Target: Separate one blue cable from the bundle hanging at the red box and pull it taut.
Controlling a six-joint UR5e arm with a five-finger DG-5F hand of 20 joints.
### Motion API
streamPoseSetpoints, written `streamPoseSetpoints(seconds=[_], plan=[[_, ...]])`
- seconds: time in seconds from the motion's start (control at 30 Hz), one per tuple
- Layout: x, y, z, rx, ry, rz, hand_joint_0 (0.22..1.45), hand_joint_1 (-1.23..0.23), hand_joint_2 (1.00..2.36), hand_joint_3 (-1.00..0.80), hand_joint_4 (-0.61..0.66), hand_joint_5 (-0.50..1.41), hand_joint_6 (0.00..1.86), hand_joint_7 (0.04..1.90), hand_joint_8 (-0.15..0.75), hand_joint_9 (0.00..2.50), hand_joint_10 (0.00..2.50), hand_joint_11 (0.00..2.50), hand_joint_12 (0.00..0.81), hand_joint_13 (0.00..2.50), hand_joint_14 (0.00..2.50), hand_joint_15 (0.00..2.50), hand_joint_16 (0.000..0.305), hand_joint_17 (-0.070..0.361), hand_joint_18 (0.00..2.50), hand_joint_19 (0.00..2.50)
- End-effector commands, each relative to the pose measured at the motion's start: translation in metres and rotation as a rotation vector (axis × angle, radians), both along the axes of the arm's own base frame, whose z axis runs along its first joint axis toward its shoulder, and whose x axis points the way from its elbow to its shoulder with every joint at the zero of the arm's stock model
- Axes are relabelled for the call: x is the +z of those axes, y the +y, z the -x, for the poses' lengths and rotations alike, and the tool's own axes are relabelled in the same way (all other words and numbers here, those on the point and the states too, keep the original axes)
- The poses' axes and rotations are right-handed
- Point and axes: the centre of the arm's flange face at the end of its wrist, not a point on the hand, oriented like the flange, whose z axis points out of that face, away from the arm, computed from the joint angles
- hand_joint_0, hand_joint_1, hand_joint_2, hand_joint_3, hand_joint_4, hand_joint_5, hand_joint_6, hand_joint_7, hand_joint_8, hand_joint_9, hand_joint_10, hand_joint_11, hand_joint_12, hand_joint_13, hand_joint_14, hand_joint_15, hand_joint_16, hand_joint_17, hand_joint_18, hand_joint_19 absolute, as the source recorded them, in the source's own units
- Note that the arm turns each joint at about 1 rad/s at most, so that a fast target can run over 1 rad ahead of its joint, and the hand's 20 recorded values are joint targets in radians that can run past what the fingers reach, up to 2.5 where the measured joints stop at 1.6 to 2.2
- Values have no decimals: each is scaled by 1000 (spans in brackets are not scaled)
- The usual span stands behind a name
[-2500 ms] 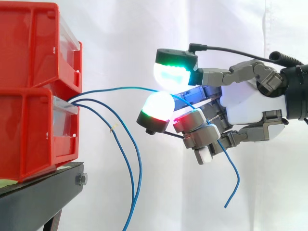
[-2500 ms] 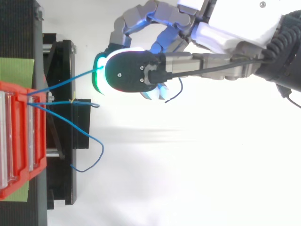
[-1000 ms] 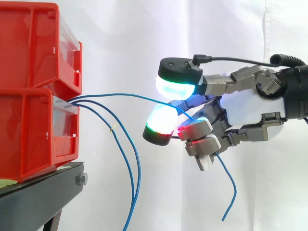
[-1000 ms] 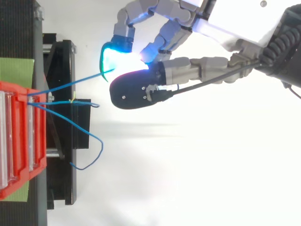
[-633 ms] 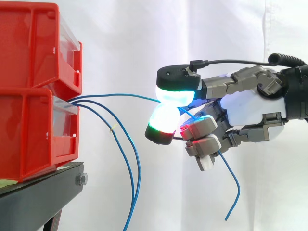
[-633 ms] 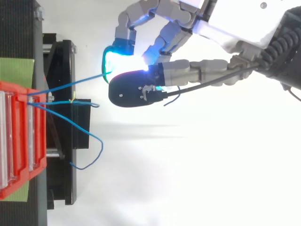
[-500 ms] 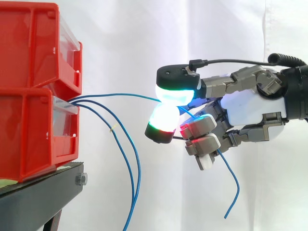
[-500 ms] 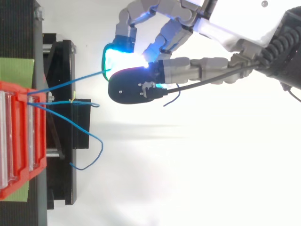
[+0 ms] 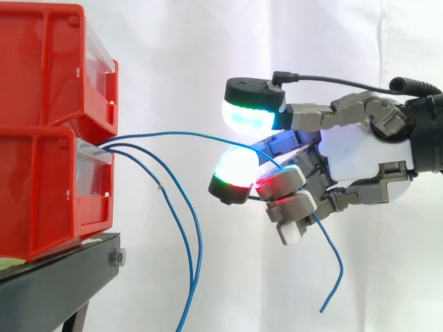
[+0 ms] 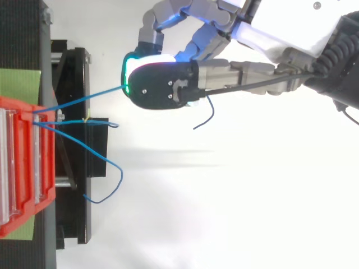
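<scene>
Your hand (image 9: 360, 155) has its lower fingers curled round one blue cable (image 9: 173, 134), thumb pad clear above; it arcs slack from the red box (image 9: 41, 194). Separation looks done, I judge; next pull away until taut

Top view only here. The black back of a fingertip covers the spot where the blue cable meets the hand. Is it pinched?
Observer: Not between the pads. From the side, the upper pad stands apart above the cable. The cable lies over the lower pad and runs on through the curled fingers.
Operator: Taut?
Observer: No. It bows upward between the red bin and the hand, and its free end hangs below the hand.
Operator: And the rest?
Observer: The other two cables droop from the bin and hang down past the black stand, apart from the hand.
</scene>
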Motion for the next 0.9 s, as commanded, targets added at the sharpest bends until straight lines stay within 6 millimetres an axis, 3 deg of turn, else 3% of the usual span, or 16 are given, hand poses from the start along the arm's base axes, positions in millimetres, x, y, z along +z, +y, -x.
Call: streamPoseSetpoints(seconds=[0.0,0.33,0.87], plan=[[0,0,0,0,-1,0,621,-499,1020,-278,146,-183,862,1032,281,1165,1,1645,318,1120,1,1590,41,93,748,815],[0,0,0,0,1,0,622,-635,1026,-180,158,-196,878,1023,279,1128,18,1654,319,1102,2,1584,43,96,746,827],[1,0,0,-2,-3,-11,614,-637,1011,-388,174,-215,879,964,277,1094,41,1623,313,1105,2,1600,44,99,748,821]])
